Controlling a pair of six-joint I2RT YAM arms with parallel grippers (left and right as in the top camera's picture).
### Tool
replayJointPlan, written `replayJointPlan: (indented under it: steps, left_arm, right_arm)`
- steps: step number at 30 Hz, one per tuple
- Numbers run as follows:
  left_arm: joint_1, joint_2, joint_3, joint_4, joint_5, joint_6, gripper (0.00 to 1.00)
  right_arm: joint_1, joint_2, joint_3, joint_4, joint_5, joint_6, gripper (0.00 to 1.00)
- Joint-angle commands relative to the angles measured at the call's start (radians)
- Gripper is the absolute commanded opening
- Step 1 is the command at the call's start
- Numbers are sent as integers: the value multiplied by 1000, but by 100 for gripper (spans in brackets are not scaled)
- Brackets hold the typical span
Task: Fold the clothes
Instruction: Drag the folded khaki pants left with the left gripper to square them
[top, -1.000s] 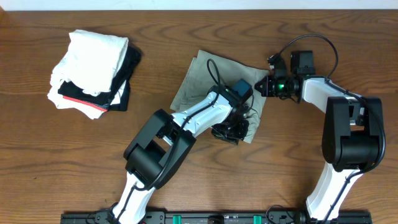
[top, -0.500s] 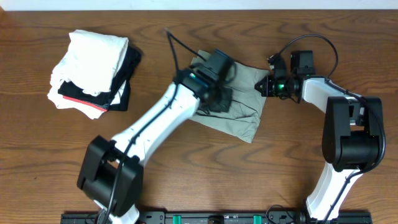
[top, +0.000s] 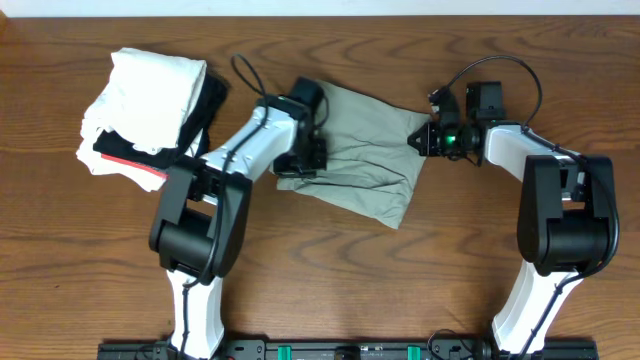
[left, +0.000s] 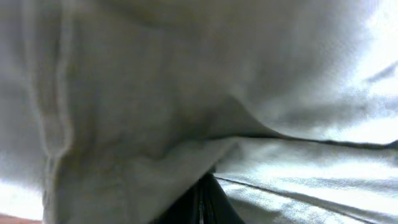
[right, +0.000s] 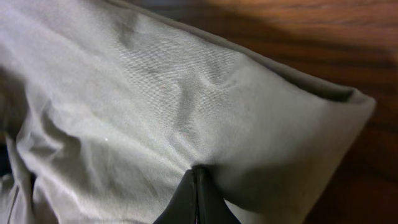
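Overhead: bright, even light, sharp; faint soft shadows on wood table (top: 100, 260).
Left wrist: v. close, out of focus; khaki cloth (left: 124, 112) dim mid-frame, glare at right.
Right wrist: sharp, weave visible; dark shadow top right bkgd.

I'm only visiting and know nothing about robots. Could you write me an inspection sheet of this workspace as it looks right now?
Surface: brown wooden table, grain visible.
Job's things: khaki garment, wrinkled, lying mid-table between the two arms.
Clutter: stack of white and black garments at the far left, apart from the khaki one.
Grippers: left end effector shut but empty on the garment's left part; right end effector shut on its right corner.
Cables: black cables loop from each wrist.
Surroundings: black rail along the near edge; white strip along the far edge.
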Motion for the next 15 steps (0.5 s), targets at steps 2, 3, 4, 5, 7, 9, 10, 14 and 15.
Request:
replayJointPlan:
  steps: [2,3,4,5,7,9,10,14,15]
  left_arm:
    - [68,-31,-2,-22,-17,23,6]
    - [68,-60,2,-21,-3,25,6]
    - [68,-89,3,-20,-2,25,6]
    - [67,-121,3,-13,-2,25,6]
    - [66,-182,3,16,-3,24,6]
    - [66,-230,3,78,-3,17,8]
    - [66,-243,3,111,-3,16,11]
    - [65,-239,3,233,-2,-3,21]
    - [63,-229,3,254,-2,-18,22]
  right_arm:
    - [1,58,-23,-18,95,-13,1]
    - [1,58,-23,-18,95,-13,1]
    - [1,58,-23,-17,95,-13,1]
    - [1,58,-23,-17,95,-13,1]
    - [1,58,-23,-18,95,-13,1]
    - [1,58,-23,-18,95,-13,1]
    - [1,58,-23,-18,95,-13,1]
    - [1,58,-23,-18,95,-13,1]
    - [1,58,-23,-18,95,-13,1]
